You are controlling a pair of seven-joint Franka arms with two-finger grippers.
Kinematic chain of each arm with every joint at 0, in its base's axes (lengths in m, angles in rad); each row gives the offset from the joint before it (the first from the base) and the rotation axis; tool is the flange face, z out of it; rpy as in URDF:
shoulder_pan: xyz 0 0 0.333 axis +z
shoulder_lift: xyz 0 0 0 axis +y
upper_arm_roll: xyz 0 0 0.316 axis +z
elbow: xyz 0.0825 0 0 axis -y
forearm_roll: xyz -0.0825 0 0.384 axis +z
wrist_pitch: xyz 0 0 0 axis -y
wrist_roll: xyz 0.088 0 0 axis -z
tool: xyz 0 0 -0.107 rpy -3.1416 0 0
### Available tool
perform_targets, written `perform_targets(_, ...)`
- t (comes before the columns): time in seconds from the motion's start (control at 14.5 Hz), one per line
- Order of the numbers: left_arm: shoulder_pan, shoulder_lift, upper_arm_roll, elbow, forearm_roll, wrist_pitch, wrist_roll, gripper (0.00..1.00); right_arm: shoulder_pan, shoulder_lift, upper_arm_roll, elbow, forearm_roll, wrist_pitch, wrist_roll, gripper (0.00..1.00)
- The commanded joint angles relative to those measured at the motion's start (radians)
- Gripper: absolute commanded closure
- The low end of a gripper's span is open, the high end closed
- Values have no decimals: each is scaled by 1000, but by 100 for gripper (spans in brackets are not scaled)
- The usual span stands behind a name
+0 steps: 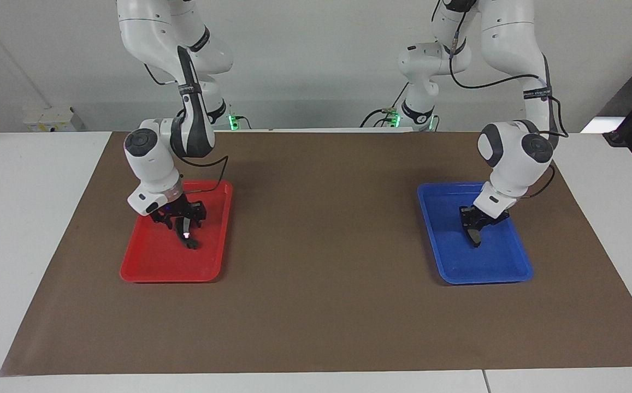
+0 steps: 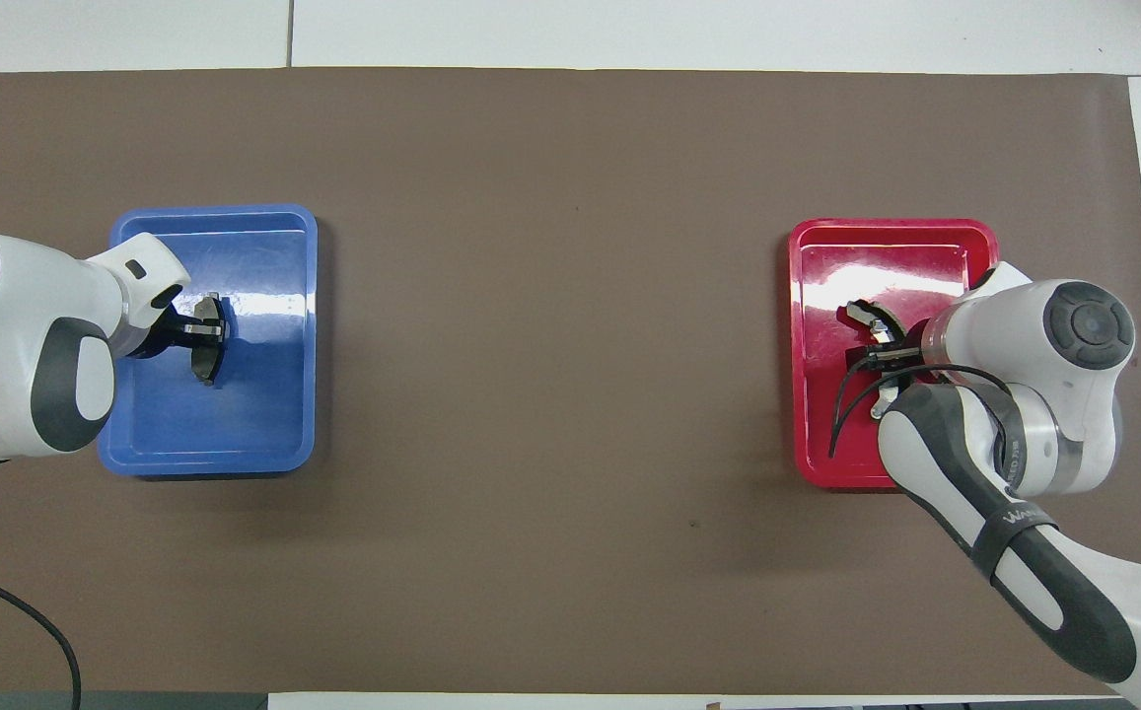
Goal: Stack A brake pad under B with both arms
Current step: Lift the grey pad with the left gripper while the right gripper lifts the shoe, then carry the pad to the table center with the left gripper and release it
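The A brake pad (image 1: 475,236), short and dark grey, hangs upright in my left gripper (image 1: 474,225), just above the floor of the blue tray (image 1: 515,271). In the overhead view the A brake pad (image 2: 205,355) sits at my left gripper (image 2: 197,331) over the blue tray (image 2: 264,434). B (image 1: 187,238), the slim black crescent with a white-pink spot, is at my still open right gripper (image 1: 183,222) low over the red tray (image 1: 146,270). Its lower tip is at or just above the tray floor. B (image 2: 866,316) also shows at my right gripper (image 2: 886,351) over the red tray (image 2: 925,247).
A brown mat (image 1: 321,245) covers the table between the two trays. The red tray lies toward the right arm's end, the blue tray toward the left arm's end. White table edges (image 1: 31,218) border the mat.
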Motion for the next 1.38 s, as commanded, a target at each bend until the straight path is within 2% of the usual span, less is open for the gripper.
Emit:
perform_targets(0.0, -87, -26, 0, 92, -7, -119, -50, 99, -19, -19, 11, -22, 26, 7, -39, 29)
perform_targets(0.07, -137, -17, 0, 123, -7, -138, -102, 99, -19, -19, 11, -20, 26, -1, -40, 42)
perform_targets(0.21, -277, -17, 1, 130, -7, -130, -260, 99, -18, -18, 11, -8, 26, -21, -34, 95)
perform_targets(0.28, -331, -20, 0, 130, -7, -129, -333, 99, -18, -13, 11, 13, 26, -44, -28, 100)
perform_targets(0.55, -518, -5, 0, 130, -7, -33, -525, 99, -24, -2, 9, 124, 31, -153, -28, 100)
perform_targets(0.62, -553, 23, 1, 139, -7, -12, -571, 99, -22, 2, 9, 136, 31, -164, -28, 100)
perform_targets(0.96, -699, 210, 1, 329, -7, 5, -798, 99, -21, 2, 9, 193, 16, -207, -85, 100)
perform_targets(1.17, -713, 250, 1, 321, -8, 61, -826, 99, -4, 5, 9, 271, 16, -278, -72, 100)
perform_targets(1.24, -713, 250, 0, 321, -8, 61, -825, 97, -2, 8, 9, 305, 16, -306, -72, 100)
perform_targets(1.31, -710, 252, 0, 318, -8, 61, -825, 82, -1, 18, 12, 332, 17, -334, -71, 100)
